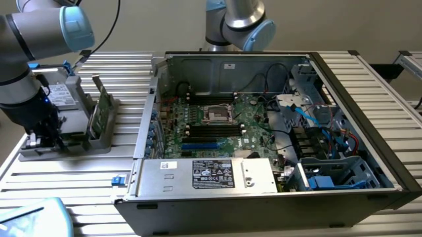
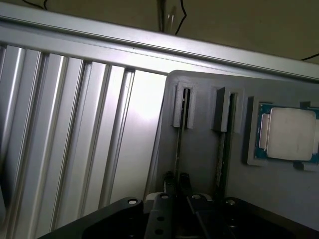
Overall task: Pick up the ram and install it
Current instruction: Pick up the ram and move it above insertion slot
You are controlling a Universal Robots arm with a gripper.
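Grey holder slot: ram edge-up, long axis running away from pincer; jaws pinched tight across near end.

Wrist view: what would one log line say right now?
tool: shut on ram; ram: standing in grey holder slot; processor: same holder

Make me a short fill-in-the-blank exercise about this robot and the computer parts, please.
1. The green memory stick stands ___ in the grey holder.
2. The pincer is down at the ___, not inside the computer case.
3. The square processor lies in that holder with its ___ top upward.
Missing words: upright; holder; silver.
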